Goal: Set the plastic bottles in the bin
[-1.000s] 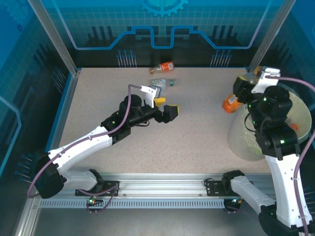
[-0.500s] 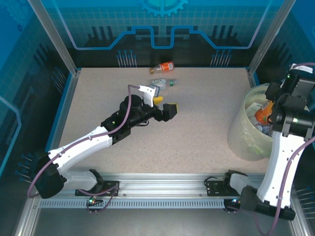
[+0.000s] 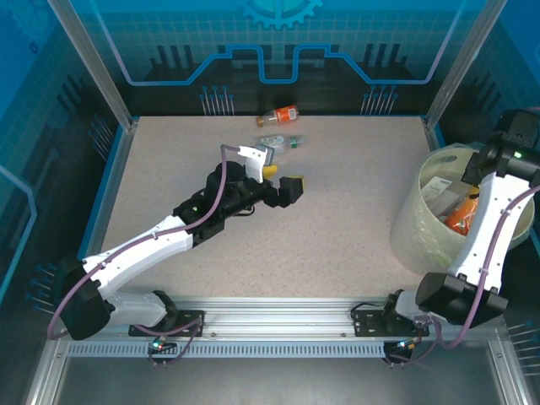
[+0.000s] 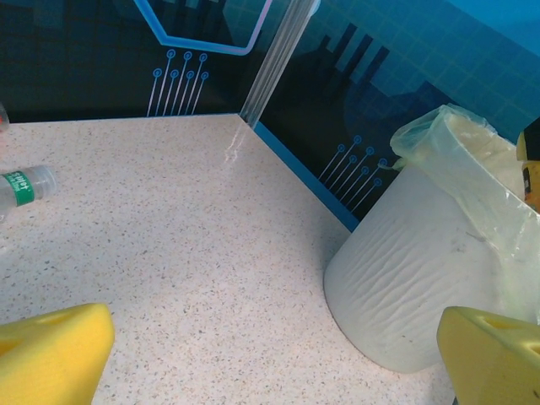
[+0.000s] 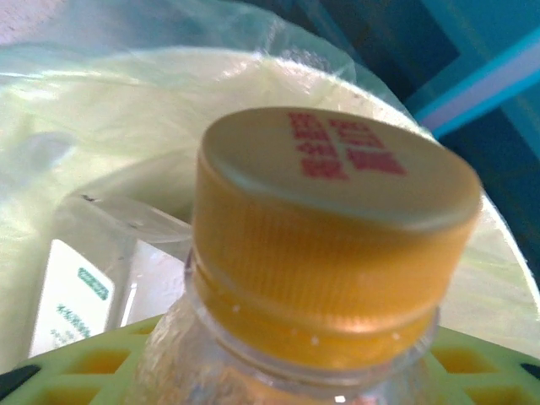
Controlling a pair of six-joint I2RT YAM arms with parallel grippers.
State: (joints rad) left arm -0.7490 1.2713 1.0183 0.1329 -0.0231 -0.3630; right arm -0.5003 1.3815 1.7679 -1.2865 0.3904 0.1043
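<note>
The pale bin [image 3: 413, 228], lined with a bag, stands at the table's right edge and also shows in the left wrist view [image 4: 430, 270]. My right gripper [image 5: 278, 375] reaches into it from above, shut on an orange-capped bottle [image 5: 329, 253] whose neck sits between the yellow-green pads. From above, that orange bottle [image 3: 462, 215] hangs inside the bin, over other bottles. Near the back wall lie an orange bottle [image 3: 279, 115] and a clear green-labelled bottle [image 3: 278, 142], the latter also at the left wrist view's left edge [image 4: 21, 187]. My left gripper [image 3: 283, 184] hovers mid-table, open and empty, yellow pads [image 4: 51, 354] wide apart.
A blue rim and dark panel walls enclose the speckled table [image 3: 337, 245]. An aluminium post [image 4: 274, 59] stands at the back right corner. A white-labelled clear bottle [image 5: 80, 295] lies inside the bin below my right gripper.
My right arm swung from the bin's left edge to over the bin, then lowered the orange bottle inside. The left arm has barely moved.
</note>
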